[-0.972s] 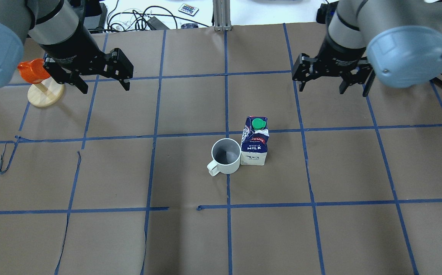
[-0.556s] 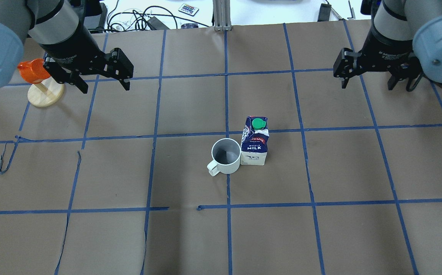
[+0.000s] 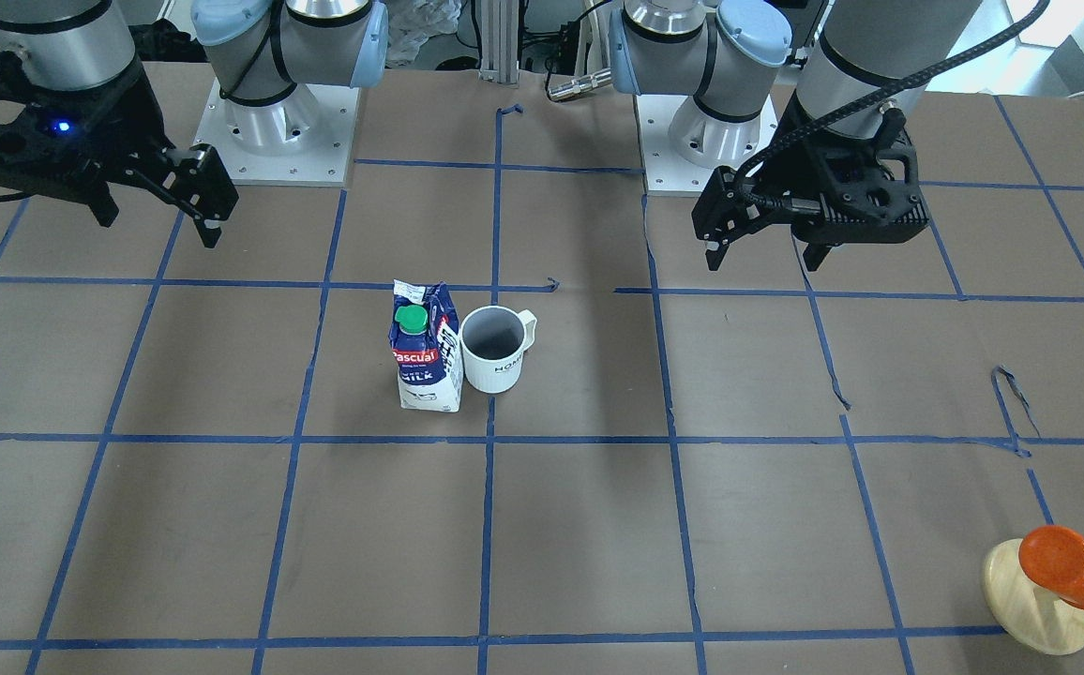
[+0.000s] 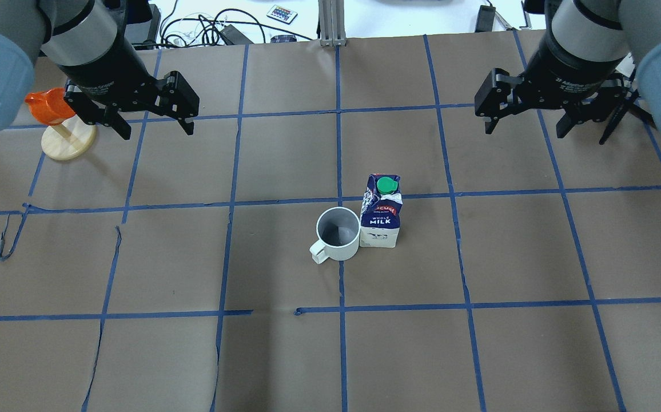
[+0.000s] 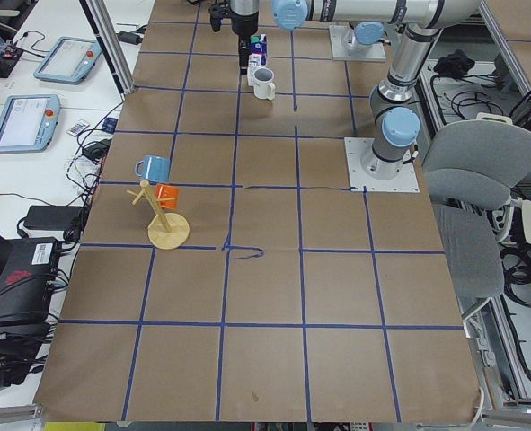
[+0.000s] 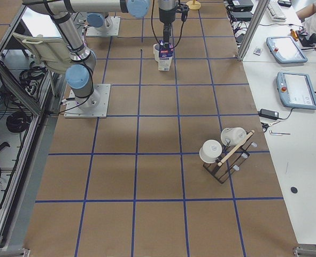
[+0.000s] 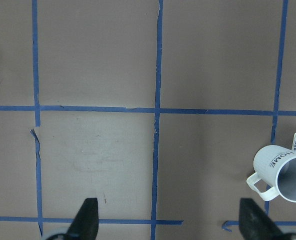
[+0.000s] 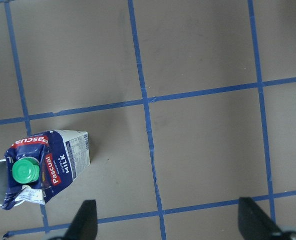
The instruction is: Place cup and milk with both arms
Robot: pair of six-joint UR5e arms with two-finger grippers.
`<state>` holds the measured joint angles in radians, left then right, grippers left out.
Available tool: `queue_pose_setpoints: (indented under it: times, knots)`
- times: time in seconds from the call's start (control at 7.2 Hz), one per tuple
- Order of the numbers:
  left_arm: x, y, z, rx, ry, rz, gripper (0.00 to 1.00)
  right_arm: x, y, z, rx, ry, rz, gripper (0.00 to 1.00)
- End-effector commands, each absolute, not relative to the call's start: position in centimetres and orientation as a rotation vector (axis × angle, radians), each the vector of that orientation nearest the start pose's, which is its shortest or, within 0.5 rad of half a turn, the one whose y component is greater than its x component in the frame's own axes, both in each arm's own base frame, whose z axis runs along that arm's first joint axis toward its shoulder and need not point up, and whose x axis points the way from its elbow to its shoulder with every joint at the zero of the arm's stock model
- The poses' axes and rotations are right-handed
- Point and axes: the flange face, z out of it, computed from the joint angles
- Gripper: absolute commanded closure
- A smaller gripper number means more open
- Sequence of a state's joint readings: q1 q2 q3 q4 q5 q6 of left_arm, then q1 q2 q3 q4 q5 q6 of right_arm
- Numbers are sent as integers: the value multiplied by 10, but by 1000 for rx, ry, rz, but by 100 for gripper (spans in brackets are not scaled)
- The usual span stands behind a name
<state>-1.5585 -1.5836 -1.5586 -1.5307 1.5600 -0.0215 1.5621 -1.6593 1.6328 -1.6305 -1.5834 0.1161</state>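
Note:
The white cup point(image 4: 339, 233) stands upright at mid-table, its handle to the left and toward the robot, touching or nearly touching the milk carton point(image 4: 382, 213) on its right. Both show in the front view: cup point(image 3: 497, 349), milk point(image 3: 425, 349). My left gripper point(image 4: 157, 130) is open and empty, hovering far left of them; its wrist view shows the cup point(image 7: 283, 172) at the right edge. My right gripper point(image 4: 525, 130) is open and empty, hovering far to the right; its wrist view shows the milk point(image 8: 42, 167) at the lower left.
An orange cup on a round wooden stand point(image 4: 50, 109) sits to the left of the left gripper. A rack with white cups point(image 6: 222, 150) stands at the table's right end. Cables point(image 4: 210, 28) lie beyond the far edge. Blue tape lines grid the brown table.
The right gripper swung out to the right, away from the milk, then came back a little. The left arm, the cup and the milk have not moved.

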Motion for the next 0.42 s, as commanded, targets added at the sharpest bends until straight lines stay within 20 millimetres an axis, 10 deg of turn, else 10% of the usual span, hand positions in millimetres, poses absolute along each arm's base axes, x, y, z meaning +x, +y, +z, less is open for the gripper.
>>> queue_pose_setpoints:
  times: [0.0,0.28]
  knots:
    - [-128,-503,492,-53,3151,-63,0,137,-456,512,166,3127,-158,0]
    - [-127,-500,492,-55,3151,-63,0,137,-458,507,163,3128,-149,0]
